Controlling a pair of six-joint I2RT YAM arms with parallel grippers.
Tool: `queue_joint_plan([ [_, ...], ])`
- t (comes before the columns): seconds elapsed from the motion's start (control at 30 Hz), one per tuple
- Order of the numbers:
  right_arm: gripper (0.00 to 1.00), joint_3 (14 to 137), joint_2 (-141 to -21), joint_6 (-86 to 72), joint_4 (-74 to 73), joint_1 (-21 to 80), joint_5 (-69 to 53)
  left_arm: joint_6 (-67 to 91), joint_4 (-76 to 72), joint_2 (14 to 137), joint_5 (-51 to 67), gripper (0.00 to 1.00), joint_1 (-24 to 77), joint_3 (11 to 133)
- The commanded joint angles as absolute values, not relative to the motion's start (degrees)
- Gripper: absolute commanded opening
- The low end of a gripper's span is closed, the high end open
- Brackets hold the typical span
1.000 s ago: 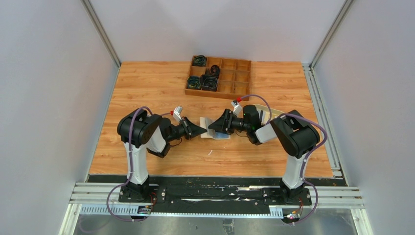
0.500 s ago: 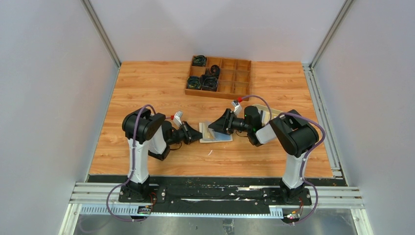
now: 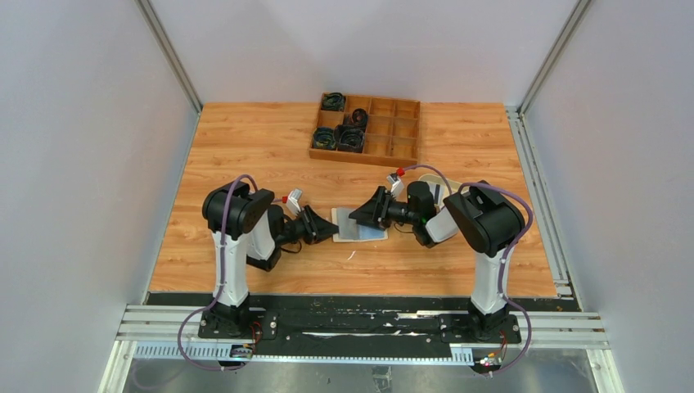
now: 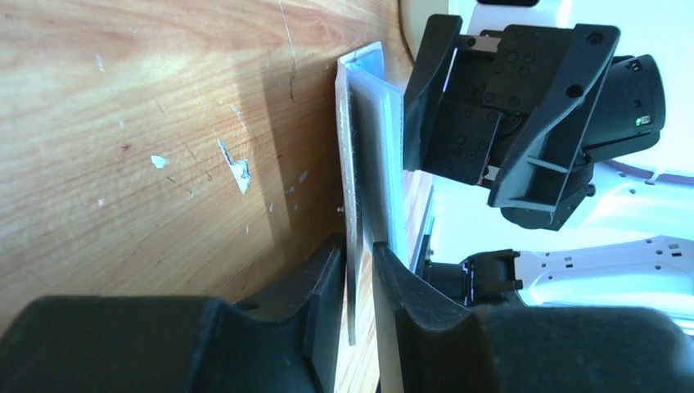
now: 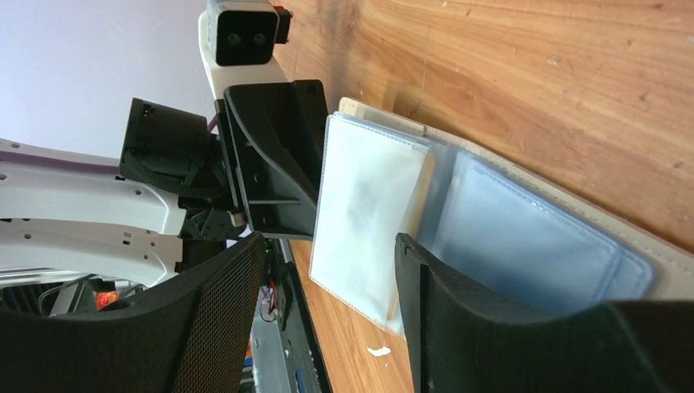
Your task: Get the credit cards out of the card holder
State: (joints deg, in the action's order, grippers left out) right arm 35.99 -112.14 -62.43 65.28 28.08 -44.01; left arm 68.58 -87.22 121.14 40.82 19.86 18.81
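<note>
The card holder lies open on the table between my two grippers, its beige cover underneath and clear sleeves on top. A whitish leaf and a grey-blue one show in the sleeves; I cannot tell the cards from the sleeves. My left gripper is slightly open around the holder's thin left edge, which runs between its fingers. My right gripper is open over the holder's middle, its jaws wide apart, one finger in front of the sleeves.
A brown wooden compartment box with black items stands at the back. A cream tray peeks from behind the right arm. Small white flecks lie on the wood near the holder. Metal rails run along both table sides.
The holder has gone from raised and tilted to flat, a little nearer the front edge. My left gripper has come down with its left edge and begun to open. The right gripper stayed over it.
</note>
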Motion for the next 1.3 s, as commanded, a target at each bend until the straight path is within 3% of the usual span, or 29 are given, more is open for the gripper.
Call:
queue_joint_plan([
  [0.0, 0.63, 34.48, -112.97, -60.67, 64.82, 27.9, -43.65, 65.07, -89.12, 123.07, 40.52, 0.33, 17.93, 16.66],
  [0.27, 0.63, 33.5, -114.37, -60.22, 64.95, 27.95, -43.15, 64.11, -89.12, 123.22, 40.5, 0.43, 16.12, 15.58],
  [0.33, 0.63, 33.34, -114.6, -60.07, 64.95, 27.95, -43.07, 63.83, -89.12, 123.28, 40.58, 0.5, 15.81, 15.39],
  [0.57, 0.63, 33.18, -115.0, -59.86, 64.79, 27.95, -42.83, 63.43, -89.17, 123.53, 40.78, 0.5, 15.39, 15.21],
  [0.73, 0.63, 33.13, -115.26, -59.85, 64.86, 27.88, -42.89, 63.3, -89.12, 123.52, 40.98, 0.32, 15.38, 15.42],
  [0.97, 0.63, 32.87, -114.94, -59.81, 64.62, 27.94, -42.67, 62.94, -89.12, 123.49, 41.3, 0.15, 14.95, 14.99],
  [1.07, 0.63, 32.94, -114.59, -59.49, 63.97, 27.95, -42.52, 62.86, -89.12, 123.51, 41.4, 0.0, 14.77, 14.98],
  [1.17, 0.63, 33.77, -112.47, -56.98, 59.38, 28.91, -41.43, 62.89, -89.12, 123.3, 41.57, 0.0, 14.77, 15.07],
  [1.27, 0.63, 36.96, -106.59, -49.66, 44.26, 31.42, -36.75, 62.95, -89.12, 122.6, 41.66, 0.0, 14.74, 14.94],
])
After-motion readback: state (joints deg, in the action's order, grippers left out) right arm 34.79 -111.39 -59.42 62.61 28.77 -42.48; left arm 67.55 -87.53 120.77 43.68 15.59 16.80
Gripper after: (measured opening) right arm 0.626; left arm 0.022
